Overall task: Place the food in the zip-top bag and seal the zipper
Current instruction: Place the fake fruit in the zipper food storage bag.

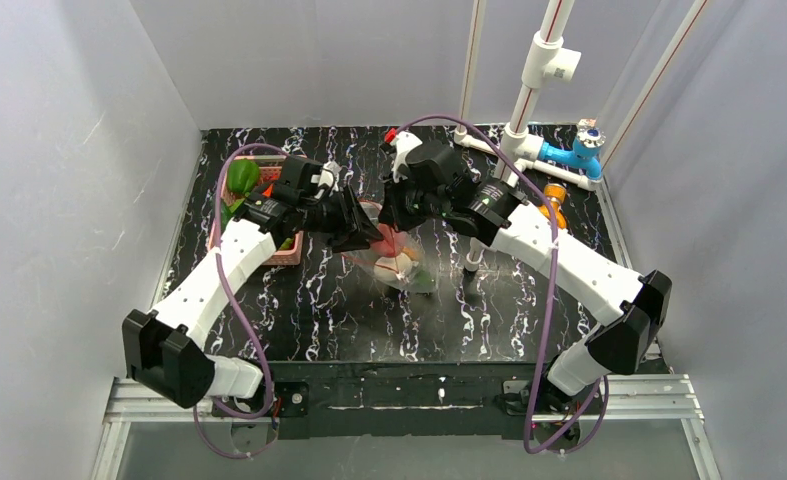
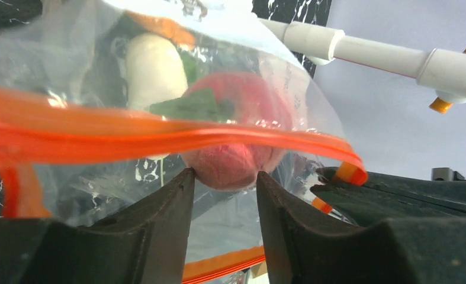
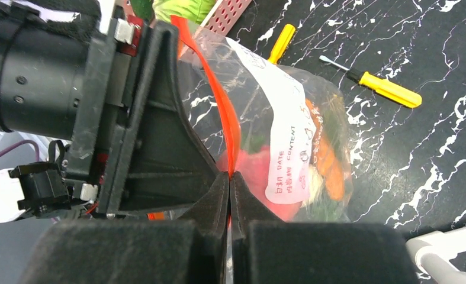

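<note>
The clear zip-top bag (image 1: 401, 266) hangs between my two grippers over the middle of the table. My right gripper (image 3: 230, 175) is shut on the orange-red zipper (image 3: 219, 100) at the bag's upper edge, beside the white label (image 3: 285, 136). My left gripper (image 2: 222, 175) reaches in through the bag's mouth, its fingertips opening at the near end of the red-pink ball (image 2: 233, 168). The ball sits past the zipper (image 2: 159, 134) strip. A white radish (image 2: 153, 70) and green pieces lie deeper inside. An orange piece (image 3: 328, 163) shows through the bag wall.
A pink basket (image 1: 281, 252) with green produce (image 1: 241, 178) stands at the left behind my left arm. Two yellow-handled screwdrivers (image 3: 388, 90) lie on the black marbled table past the bag. White pipes (image 1: 529, 100) and a blue valve (image 1: 579, 150) stand at the back right.
</note>
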Controlling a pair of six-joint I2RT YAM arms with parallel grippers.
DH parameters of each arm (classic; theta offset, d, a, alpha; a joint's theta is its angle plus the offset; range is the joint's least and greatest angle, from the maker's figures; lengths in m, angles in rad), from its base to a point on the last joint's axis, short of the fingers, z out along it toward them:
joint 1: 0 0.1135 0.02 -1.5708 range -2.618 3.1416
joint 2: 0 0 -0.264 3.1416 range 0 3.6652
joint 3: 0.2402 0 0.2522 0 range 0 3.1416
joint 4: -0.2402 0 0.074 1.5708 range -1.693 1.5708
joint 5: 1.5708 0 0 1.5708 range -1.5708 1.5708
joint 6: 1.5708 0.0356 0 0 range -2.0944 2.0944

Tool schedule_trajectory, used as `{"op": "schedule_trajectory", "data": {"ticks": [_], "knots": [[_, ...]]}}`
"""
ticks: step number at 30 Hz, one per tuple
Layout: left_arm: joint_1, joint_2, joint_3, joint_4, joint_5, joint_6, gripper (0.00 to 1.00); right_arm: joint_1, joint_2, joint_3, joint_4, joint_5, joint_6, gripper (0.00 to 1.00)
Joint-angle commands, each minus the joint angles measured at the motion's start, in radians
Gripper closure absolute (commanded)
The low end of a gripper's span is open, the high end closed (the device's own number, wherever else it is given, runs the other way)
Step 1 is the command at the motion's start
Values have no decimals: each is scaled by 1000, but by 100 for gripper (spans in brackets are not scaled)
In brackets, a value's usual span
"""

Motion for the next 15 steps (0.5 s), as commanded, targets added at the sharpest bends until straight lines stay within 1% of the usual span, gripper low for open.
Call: {"op": "schedule_trajectory", "data": {"ticks": [1, 4, 5, 6, 9, 15], "knots": [[-22, -7, 21, -8, -3, 23, 52, -1, -29, -3, 60, -7, -1, 99], [-22, -44, 9, -30, -37, 52, 38, -1, -37, -13, 62, -1, -2, 99], [-22, -57, 7, -32, -38, 61, 14, -1, -40, -17, 62, 1, -2, 99], [-22, -65, 6, -32, -35, 69, 3, 0, -42, -21, 62, 1, -2, 99], [-22, -83, 9, -44, -21, 95, 2, -1, -46, -30, 64, 4, -2, 99], [-21, -126, 68, -142, -85, 164, 2, 0, -68, -59, 68, 16, -4, 99]]}}
